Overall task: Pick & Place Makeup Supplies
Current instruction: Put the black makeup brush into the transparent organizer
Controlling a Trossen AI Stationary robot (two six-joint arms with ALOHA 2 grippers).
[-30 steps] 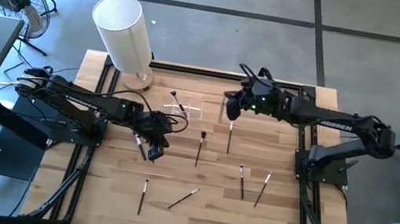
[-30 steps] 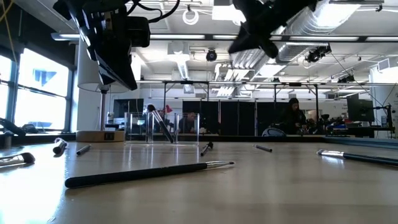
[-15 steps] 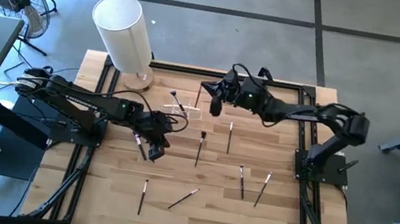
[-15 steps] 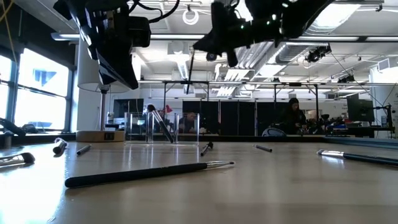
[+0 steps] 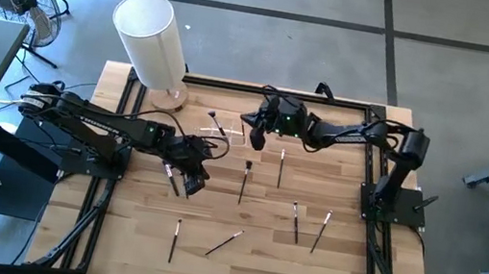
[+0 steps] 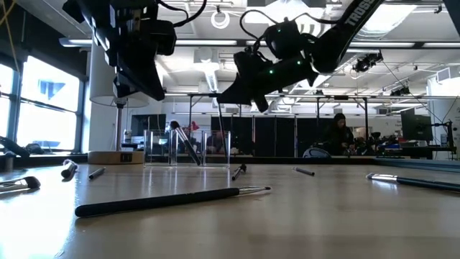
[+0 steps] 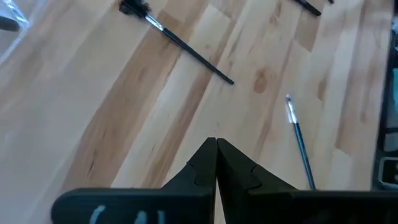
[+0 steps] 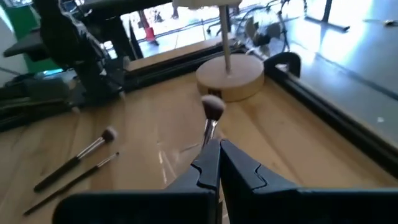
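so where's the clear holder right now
In the high view the clear holder sits at the table's far middle, just right of the white cylinder's wooden base, with the right tool right beside it.

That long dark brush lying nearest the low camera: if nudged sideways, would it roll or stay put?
The long dark brush looks round and slim and lies flat on the smooth wooden table, so it would probably roll. Its straight, unsagging handle suggests it is stiff. Its thinness suggests it is light, so an off-centre pinch might flick it aside.
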